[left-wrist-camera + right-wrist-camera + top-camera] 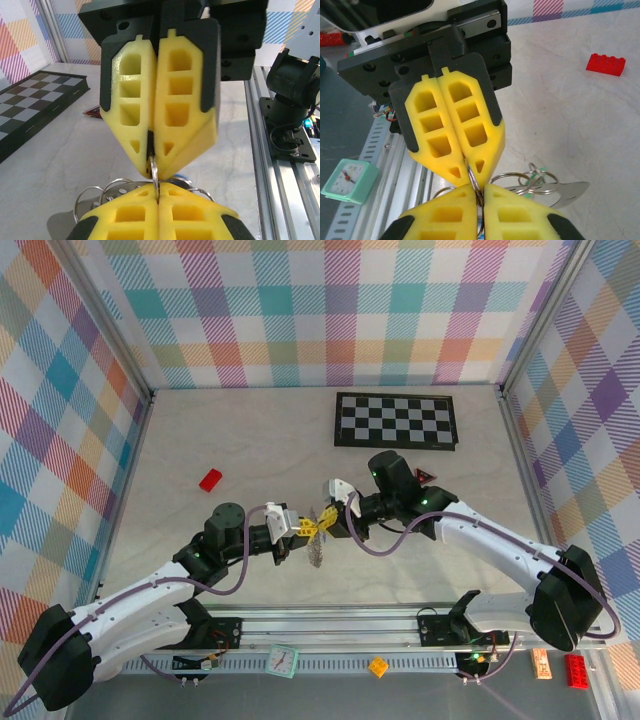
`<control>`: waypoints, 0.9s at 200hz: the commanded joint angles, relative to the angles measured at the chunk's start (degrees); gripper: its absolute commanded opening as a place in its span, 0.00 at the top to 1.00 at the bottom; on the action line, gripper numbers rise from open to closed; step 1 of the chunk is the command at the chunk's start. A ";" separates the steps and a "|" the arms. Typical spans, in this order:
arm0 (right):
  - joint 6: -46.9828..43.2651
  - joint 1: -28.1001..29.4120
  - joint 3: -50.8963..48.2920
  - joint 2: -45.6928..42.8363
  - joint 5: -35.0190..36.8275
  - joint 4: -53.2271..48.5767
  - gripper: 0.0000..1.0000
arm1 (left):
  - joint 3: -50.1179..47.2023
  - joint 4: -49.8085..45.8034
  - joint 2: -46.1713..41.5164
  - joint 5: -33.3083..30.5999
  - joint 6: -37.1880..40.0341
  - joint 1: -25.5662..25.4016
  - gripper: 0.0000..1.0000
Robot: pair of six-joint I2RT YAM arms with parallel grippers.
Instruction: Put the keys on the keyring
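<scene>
At mid-table the left gripper (303,529) reaches in from the left, its yellow fingers pressed together on the thin edge of one silvery ring of the keyring (318,545). In its wrist view those fingertips (150,200) sit at the bottom with the ring standing edge-on between them. The keyring is pinched from both sides, and its remaining loops (100,192) look to dangle clear of the table (250,430), just below and a touch nearer than the fingers. The keys (540,170) are hard to make out. A green scrap shows among the loops beside a flat silvery blade (570,192), and I cannot tell whether either is threaded on. The right gripper (328,519) comes in from the right, closed on the same ring and nose to nose with the left, their tips almost touching. So the line that matters runs left to right through both sets of tips, with the ring's plane standing along it and neither arm nearer than the other. My reading is that the next move depends on one gripper keeping that pinch while the other lets go, since with both clamped nothing can be slid onto the ring.
</scene>
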 commanded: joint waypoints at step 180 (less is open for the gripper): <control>-15.37 5.83 13.21 4.94 11.48 -20.89 1.00 | 4.63 -8.91 0.53 -1.59 1.71 -0.39 0.79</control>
